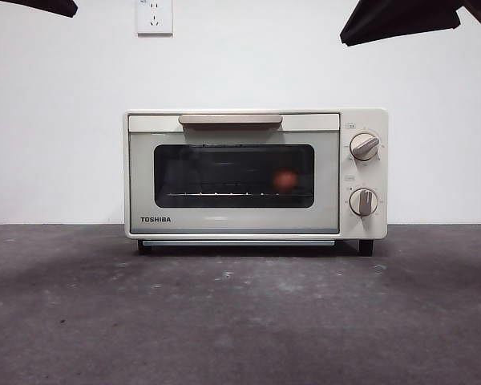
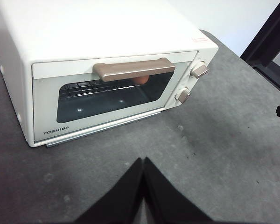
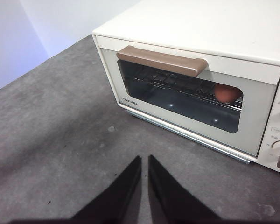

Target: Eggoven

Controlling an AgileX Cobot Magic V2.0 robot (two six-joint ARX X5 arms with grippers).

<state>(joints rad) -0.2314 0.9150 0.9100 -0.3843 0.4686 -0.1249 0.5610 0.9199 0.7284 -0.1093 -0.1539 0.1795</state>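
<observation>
The cream TOSHIBA toaster oven (image 1: pixel 256 172) stands mid-table with its dark glass door closed and its beige handle (image 1: pixel 230 119) across the top. The orange-brown egg (image 1: pixel 284 179) rests on the wire rack inside, behind the glass toward the knob side; it also shows as the egg (image 3: pixel 226 94) and, half hidden by the handle, the egg (image 2: pixel 141 80). My left gripper (image 2: pixel 143 163) hovers shut above the table in front of the oven. My right gripper (image 3: pixel 144 161) does the same, its jaws nearly together and holding nothing.
Two knobs (image 1: pixel 364 147) sit one above the other on the oven's right panel. A wall socket (image 1: pixel 154 16) is on the white wall behind. Dark grey tabletop (image 1: pixel 240 321) stretches in front of the oven. Both arms show as black tips at the top corners.
</observation>
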